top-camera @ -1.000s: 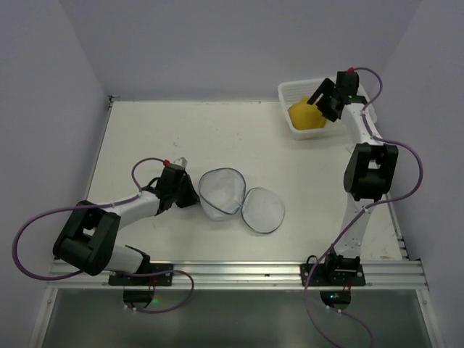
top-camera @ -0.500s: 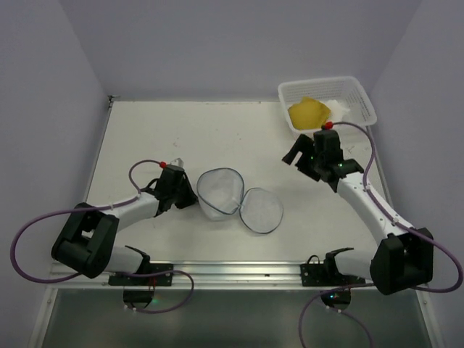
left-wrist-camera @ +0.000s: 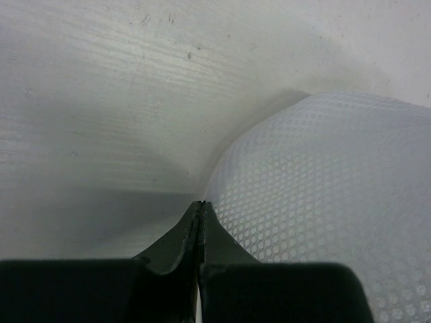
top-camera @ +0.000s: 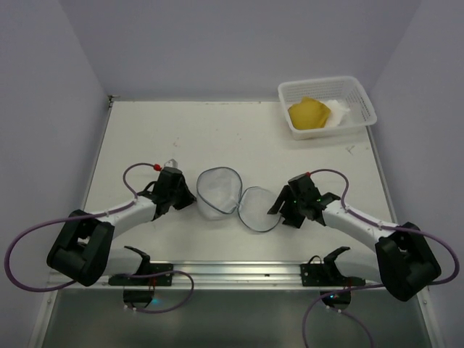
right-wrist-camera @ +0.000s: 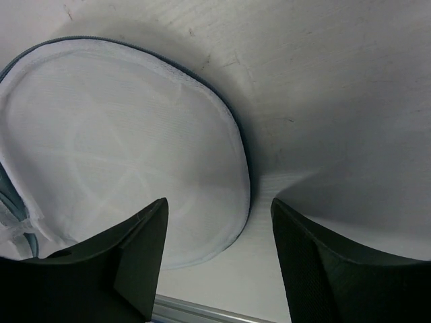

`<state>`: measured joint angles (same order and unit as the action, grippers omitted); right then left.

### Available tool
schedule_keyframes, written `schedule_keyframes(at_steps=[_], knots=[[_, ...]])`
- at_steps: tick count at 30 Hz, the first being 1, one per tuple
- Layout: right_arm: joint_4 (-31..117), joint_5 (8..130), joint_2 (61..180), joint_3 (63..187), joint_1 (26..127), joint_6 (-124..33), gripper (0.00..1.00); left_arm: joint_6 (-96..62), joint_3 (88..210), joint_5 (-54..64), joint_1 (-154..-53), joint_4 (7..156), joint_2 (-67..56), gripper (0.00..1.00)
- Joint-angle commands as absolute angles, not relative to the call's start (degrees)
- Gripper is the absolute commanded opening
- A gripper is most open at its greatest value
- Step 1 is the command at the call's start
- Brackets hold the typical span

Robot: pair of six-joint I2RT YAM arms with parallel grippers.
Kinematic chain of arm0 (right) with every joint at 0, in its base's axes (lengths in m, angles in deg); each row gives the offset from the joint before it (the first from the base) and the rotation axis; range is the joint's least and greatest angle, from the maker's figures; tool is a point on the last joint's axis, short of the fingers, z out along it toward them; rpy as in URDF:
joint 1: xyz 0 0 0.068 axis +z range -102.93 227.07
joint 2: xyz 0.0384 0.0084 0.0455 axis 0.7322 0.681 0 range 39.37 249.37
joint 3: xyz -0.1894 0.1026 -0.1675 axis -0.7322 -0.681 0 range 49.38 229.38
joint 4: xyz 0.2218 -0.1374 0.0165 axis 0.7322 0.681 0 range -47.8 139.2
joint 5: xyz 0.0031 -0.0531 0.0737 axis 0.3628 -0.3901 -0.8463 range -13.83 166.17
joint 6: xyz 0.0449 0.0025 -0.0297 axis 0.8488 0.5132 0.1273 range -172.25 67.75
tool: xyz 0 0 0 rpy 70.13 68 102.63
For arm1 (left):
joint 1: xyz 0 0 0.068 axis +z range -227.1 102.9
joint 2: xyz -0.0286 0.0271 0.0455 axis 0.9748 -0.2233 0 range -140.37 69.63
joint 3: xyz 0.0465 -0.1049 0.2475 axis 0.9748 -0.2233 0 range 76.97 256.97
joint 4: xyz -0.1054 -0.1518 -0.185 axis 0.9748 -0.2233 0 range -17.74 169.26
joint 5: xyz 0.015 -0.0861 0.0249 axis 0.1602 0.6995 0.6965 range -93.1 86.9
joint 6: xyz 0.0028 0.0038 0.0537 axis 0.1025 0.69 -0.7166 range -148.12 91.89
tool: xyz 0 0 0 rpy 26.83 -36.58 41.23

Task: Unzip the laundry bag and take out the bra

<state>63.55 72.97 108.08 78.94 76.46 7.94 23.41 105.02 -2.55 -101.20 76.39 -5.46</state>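
Note:
The laundry bag (top-camera: 221, 190) lies unzipped at mid-table as two round white mesh halves with a dark zipper rim; its right half (top-camera: 261, 210) lies flat. My left gripper (top-camera: 191, 197) is shut at the left half's edge, and the mesh (left-wrist-camera: 323, 188) meets its tips (left-wrist-camera: 201, 203). My right gripper (top-camera: 280, 206) is open and empty just above the right half's rim (right-wrist-camera: 128, 155), with its jaws wide apart (right-wrist-camera: 219, 208). The yellow bra (top-camera: 308, 114) lies in the white lattice basket (top-camera: 362, 98) at the far right.
A white cloth (top-camera: 338, 109) lies in the basket beside the bra. The metal rail (top-camera: 232, 272) runs along the near edge by the arm bases. Purple cables loop off both arms. Walls close the table on three sides.
My right arm has swung from the basket down to the bag's right half, leaving the yellow bra in the basket. The left gripper has barely moved.

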Motion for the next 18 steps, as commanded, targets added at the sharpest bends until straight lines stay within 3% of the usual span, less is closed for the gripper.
schedule_keyframes(at_steps=[1,5,9,10,18], knots=[[59.52,73.71,110.38,76.29,77.48,12.88,0.64,24.44,104.13,-4.07,-101.44,78.21,-4.99,0.00],[57.15,73.53,112.14,75.14,77.48,12.53,0.44,23.74,104.04,-3.63,-101.44,80.32,-4.82,0.00],[63.53,76.08,109.96,78.20,77.48,9.99,0.05,22.69,104.47,-3.37,-101.44,80.76,-4.38,0.00],[65.21,79.04,108.99,80.47,77.48,8.07,0.01,21.73,104.65,-3.37,-101.44,80.84,-4.29,0.00],[86.38,90.05,106.60,100.42,77.40,-6.53,0.00,15.22,111.93,-4.51,-102.15,79.35,-4.81,0.00]])
